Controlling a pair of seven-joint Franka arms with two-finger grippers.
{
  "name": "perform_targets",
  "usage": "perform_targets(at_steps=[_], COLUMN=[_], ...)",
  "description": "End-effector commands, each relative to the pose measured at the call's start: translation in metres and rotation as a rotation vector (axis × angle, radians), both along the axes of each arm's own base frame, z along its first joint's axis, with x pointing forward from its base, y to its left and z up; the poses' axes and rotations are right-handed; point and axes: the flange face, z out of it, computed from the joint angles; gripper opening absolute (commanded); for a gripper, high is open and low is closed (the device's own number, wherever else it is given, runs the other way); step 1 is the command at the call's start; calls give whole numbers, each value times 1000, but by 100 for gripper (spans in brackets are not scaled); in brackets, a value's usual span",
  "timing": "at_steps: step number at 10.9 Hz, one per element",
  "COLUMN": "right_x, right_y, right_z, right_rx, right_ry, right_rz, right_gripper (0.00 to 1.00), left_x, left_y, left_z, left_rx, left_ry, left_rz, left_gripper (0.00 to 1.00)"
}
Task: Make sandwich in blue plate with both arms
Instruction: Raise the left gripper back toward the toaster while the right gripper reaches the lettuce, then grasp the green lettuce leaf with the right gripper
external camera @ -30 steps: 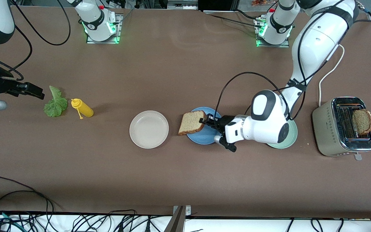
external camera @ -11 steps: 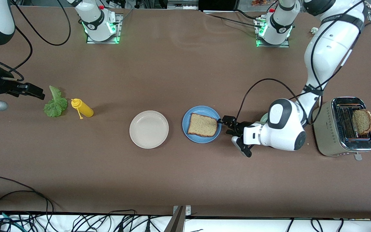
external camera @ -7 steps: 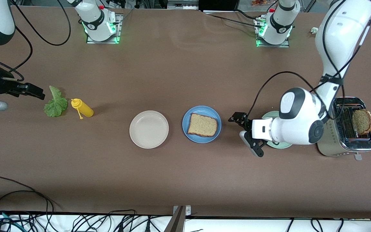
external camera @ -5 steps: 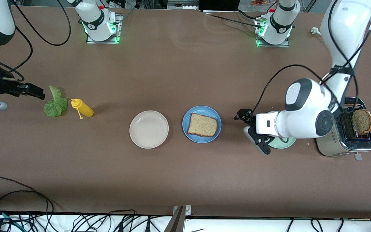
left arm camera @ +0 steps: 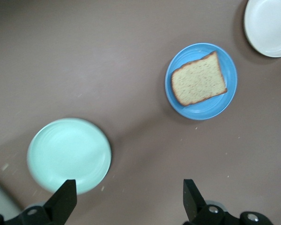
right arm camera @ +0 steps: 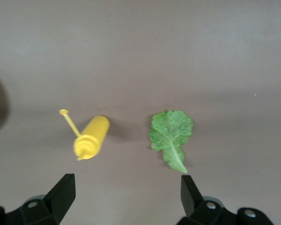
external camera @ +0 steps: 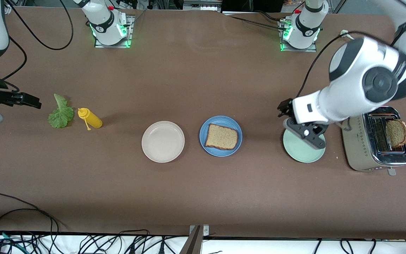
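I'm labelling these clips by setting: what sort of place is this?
Most likely a robotics lab staged as a kitchen counter: two arm bases bolted to a brown table, loose cables along its edge, and props such as a toaster and a blue plate holding a bread slice.

Bread slice (external camera: 221, 137) flat on blue plate (external camera: 206, 125); both tools empty.

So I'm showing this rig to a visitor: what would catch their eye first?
Probably the bread slice lying flat on the blue plate mid-table, between the cream-white plate and the mint-green plate. Next, the big left gripper, open and empty over the mint-green plate, beside the toaster with another bread slice sticking up.
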Motion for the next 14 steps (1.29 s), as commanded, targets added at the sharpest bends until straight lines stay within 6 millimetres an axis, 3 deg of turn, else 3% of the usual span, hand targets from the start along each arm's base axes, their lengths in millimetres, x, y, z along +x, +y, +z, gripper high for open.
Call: perform_targets(at_steps=[1, 3, 6, 8, 9, 10, 12, 14], right_x=[1, -6, -35, -55, -61, -65, -86, -92], right_y=[-30, -36, -49, -71, -86, -90, -99, -99], right_z=[-48, -86, -168, -213, -233, -249, -276, -295], right_rx=[-14, -13, -6, 3, 8, 13, 26, 35], right_ry=[13, -1, -8, 18, 49, 72, 137, 172], right_rz=[22, 30, 32, 43, 43, 36, 11, 3], right_gripper=[100, 100, 100, 100, 100, 100, 100, 100], left_x=[-36, -39, -26, -35, -53, -63, -63, -65], left_y=[47, 75, 148, 156, 162, 161, 174, 180], left_z=[72, 85, 67, 70, 78, 77, 76, 76], left_rx=[132, 167, 124, 59, 56, 59, 63, 69], left_ry=[-33, -34, -15, -92, -135, -131, -121, -105], left_rz=[114, 176, 344, 379, 389, 387, 406, 407], left_gripper=[100, 100, 100, 100, 100, 100, 100, 100])
